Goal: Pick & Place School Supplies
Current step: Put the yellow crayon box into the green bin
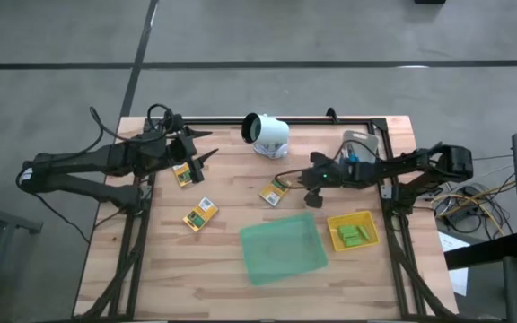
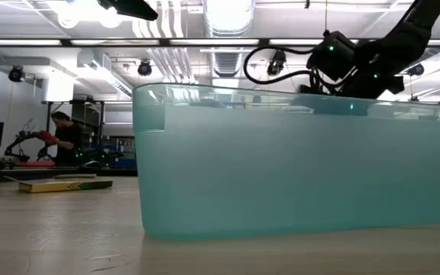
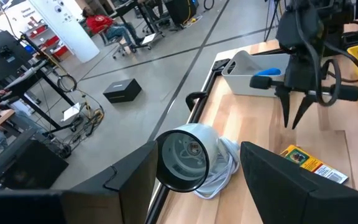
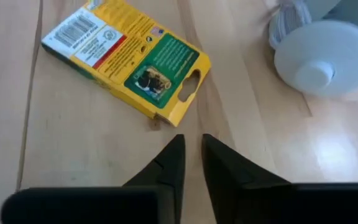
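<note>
Packet (image 4: 126,59) — yellow-green (barcode visible).

bare wood before right claw (image 4: 191,152), packet (image 4: 126,59) just ahead

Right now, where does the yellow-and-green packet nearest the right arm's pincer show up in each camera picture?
High view: packet mid-table, just left of the right pincer.
Low view: not identifiable; the green tray fills the view.
Left wrist view: low right.
Right wrist view: upper left.
Shared landmark: white lamp-like device, beside it.
</note>
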### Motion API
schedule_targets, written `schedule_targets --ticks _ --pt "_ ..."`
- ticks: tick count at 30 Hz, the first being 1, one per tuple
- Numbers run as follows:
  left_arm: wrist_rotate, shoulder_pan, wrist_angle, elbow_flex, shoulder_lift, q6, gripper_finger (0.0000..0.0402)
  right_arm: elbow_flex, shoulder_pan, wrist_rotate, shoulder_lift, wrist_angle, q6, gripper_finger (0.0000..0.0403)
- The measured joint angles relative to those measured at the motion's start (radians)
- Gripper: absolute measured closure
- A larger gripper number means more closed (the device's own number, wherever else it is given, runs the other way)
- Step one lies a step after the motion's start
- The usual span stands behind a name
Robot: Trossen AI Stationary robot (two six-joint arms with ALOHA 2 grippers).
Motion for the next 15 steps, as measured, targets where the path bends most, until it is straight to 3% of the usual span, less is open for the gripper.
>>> schedule_targets --ticks 7,15 --pt "0.000 0.000 0.002 0.000 0.000 0.000 0.0165 -0.042 -0.003 -0.001 0.003 0.097 -0.197 0.0290" --pt "0.000 0.000 0.002 0.000 0.000 0.000 0.0165 -0.041 -0.003 -0.011 0.091 0.205 -0.233 0.0260"
